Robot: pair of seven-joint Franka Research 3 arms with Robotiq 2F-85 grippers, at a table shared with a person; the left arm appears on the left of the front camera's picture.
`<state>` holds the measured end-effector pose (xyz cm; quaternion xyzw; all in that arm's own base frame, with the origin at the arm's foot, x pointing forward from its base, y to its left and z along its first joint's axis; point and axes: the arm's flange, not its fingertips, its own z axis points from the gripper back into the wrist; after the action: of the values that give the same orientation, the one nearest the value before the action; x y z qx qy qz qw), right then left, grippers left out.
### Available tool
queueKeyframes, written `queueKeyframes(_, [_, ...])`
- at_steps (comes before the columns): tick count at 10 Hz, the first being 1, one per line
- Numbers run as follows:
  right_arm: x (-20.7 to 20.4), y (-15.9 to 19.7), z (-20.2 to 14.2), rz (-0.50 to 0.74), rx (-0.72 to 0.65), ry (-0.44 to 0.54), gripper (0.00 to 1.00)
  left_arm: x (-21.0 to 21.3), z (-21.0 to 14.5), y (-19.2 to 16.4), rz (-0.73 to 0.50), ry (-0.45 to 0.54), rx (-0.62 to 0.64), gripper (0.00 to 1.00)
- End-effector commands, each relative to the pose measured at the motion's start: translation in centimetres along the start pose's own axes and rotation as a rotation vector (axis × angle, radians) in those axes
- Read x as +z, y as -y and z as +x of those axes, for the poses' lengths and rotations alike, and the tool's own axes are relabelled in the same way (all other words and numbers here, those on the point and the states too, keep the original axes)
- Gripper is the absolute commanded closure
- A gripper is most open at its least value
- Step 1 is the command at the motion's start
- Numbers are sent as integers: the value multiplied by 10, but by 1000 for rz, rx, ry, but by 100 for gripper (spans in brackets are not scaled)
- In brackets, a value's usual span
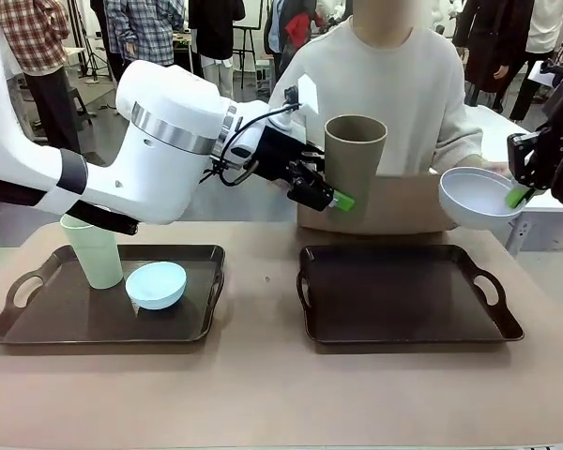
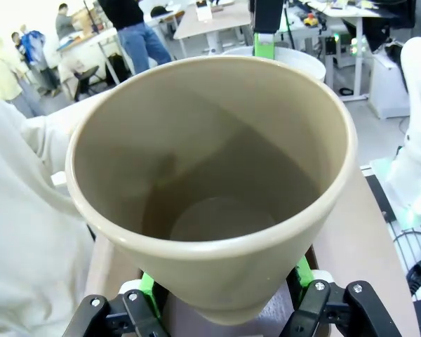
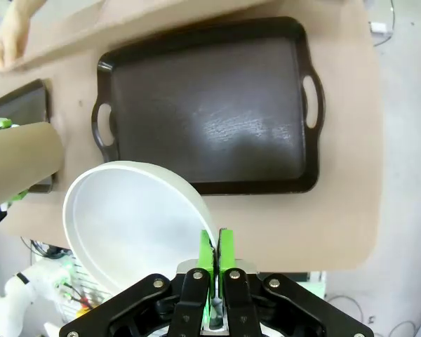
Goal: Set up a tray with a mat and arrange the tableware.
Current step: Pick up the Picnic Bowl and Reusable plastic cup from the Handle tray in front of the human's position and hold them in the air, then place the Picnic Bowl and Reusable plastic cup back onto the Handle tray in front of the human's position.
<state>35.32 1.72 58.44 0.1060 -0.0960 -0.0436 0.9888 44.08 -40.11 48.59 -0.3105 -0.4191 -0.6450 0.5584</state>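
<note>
The left gripper (image 1: 345, 199) clasps the upright brown tumbler (image 1: 355, 164) above the right tray's (image 1: 403, 300) far-left corner. The right gripper (image 1: 518, 195) pinches the whitish bowl's (image 1: 474, 199) rim, seemingly over that tray's near side.

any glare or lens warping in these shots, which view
Right wrist view: a pale sheen on the middle of the dark tray, and the white bowl looks washed out. Left wrist view: the brown tumbler sits so close that its rim bulges from lens warp. Front view: even light, soft shadow under the blue bowl.
</note>
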Motion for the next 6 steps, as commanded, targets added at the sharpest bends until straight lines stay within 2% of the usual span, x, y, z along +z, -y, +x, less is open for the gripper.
queueKeyframes(1, [-1, 1, 2, -3, -2, -5, 100, -2, 0, -4, -7, 11, -5, 24])
queueKeyframes(6, [-1, 1, 2, -3, -2, -5, 100, -2, 0, -4, -7, 11, -5, 24])
